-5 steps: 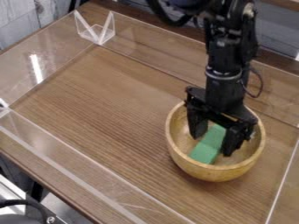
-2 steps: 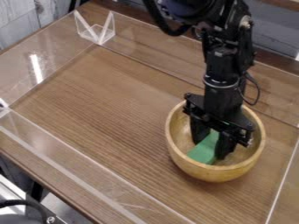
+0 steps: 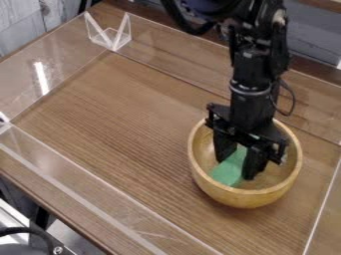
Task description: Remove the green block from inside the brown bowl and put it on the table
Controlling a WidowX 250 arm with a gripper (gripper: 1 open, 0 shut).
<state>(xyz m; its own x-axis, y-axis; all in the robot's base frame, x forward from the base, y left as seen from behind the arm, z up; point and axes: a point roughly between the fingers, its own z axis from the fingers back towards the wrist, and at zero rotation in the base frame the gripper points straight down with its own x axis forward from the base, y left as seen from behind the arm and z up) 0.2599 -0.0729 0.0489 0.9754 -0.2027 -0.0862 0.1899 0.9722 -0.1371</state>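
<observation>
The brown bowl (image 3: 213, 184) sits on the table (image 3: 120, 110) at the lower right. Inside it the green block (image 3: 232, 168) leans tilted, its lower end toward the bowl's front-left wall. My black gripper (image 3: 248, 147) points straight down into the bowl, its fingers (image 3: 221, 137) closed in on the block's upper end. The top of the block is hidden between the fingers. The gripper is shut on the green block.
Low clear acrylic walls (image 3: 40, 75) border the table. A clear acrylic stand (image 3: 110, 30) rests at the far left corner. The arm (image 3: 256, 50) rises above the bowl.
The fingers, spread wide around the block a second ago, have closed onto it. The arm has barely shifted; the block still rests tilted in the bowl.
</observation>
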